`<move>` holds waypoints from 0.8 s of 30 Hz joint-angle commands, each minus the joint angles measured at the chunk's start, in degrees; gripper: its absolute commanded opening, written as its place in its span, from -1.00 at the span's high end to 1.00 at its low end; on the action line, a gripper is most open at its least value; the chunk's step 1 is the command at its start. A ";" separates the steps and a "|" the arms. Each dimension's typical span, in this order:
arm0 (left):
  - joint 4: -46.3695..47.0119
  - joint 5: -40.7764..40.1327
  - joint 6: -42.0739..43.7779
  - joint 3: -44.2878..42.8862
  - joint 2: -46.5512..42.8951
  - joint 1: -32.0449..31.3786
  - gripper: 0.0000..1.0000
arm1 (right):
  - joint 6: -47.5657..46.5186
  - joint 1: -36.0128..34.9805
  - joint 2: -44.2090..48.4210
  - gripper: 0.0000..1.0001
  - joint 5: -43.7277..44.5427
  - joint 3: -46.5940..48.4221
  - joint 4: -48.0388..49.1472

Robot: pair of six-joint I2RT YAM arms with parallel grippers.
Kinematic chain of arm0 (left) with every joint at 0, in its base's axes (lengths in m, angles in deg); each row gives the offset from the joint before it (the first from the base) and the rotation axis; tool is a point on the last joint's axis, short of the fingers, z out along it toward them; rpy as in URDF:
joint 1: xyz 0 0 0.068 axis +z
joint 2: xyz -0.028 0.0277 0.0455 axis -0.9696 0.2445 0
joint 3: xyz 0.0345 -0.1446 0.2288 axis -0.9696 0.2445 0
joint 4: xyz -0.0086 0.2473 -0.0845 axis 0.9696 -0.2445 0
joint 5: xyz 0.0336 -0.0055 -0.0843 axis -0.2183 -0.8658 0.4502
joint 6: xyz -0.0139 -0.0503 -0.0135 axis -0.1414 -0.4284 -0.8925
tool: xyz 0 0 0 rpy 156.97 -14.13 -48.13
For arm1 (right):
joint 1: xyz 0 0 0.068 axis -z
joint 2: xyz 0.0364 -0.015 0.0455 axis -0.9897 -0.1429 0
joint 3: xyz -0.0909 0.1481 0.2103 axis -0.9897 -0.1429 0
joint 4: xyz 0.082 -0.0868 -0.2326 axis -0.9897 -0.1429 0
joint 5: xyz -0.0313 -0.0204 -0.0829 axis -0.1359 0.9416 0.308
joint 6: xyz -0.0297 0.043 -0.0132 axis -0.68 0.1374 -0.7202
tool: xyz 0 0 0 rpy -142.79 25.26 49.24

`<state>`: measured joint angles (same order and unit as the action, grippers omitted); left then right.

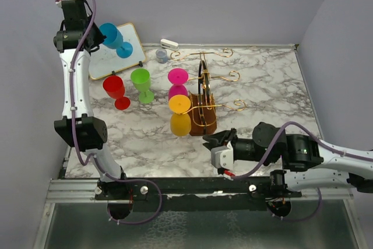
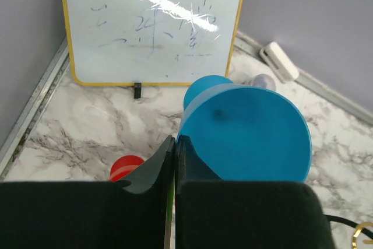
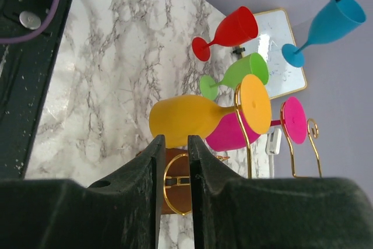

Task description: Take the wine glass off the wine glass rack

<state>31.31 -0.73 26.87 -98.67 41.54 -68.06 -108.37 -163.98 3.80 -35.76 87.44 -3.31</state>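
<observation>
Five smooth, glossy goblets in solid colours are in view, each with a tulip bowl, a short stem and a round disc foot. The blue glass [image 1: 111, 34] is off the rack [image 1: 205, 115] and well to its left, in the air above the whiteboard [image 2: 151, 27]. It is tilted, with its foot toward the board.

The left gripper [image 2: 175, 139] holds it by the bowl's rim. Its dark fingers are drawn almost together, with only a thin slit between them, and the blue wall sits at that slit.

The pink glass [image 1: 178, 76] and orange glass [image 1: 180, 104] hang upside down from the rack, feet up and bowls down, with pink on the far side of orange. The rack is thin gold wire with curled scroll ends, standing on a dark brown wooden base. The red glass [image 1: 114, 87] and green glass [image 1: 140, 78] stand upright on the table [image 1: 262, 91], which has a white marble pattern with grey veins. They are side by side, left of the rack and in front of the whiteboard.

The whiteboard is yellow-framed, with faint scribbles and a glare streak. A white eraser [image 2: 278, 61] lies by the back wall.

The right gripper [image 3: 175, 141] is held high, just beside the near end of the rack. Its fingers are a little apart and hold nothing.
</observation>
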 commanded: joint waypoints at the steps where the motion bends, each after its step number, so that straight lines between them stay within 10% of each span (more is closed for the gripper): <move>1: -1.28 0.87 5.66 0.70 1.61 0.20 1.00 | 11.16 -0.43 -1.10 0.56 2.75 5.07 -0.48; 24: 2.86 -2.33 10.12 11.28 12.35 -0.32 0.91 | 27.97 -0.42 -9.91 0.62 6.75 21.18 -4.48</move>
<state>32.05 -1.72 36.43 -86.06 53.19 -68.10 -82.95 -163.98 -5.71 -31.04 106.24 -6.48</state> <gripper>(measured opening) 0.026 0.194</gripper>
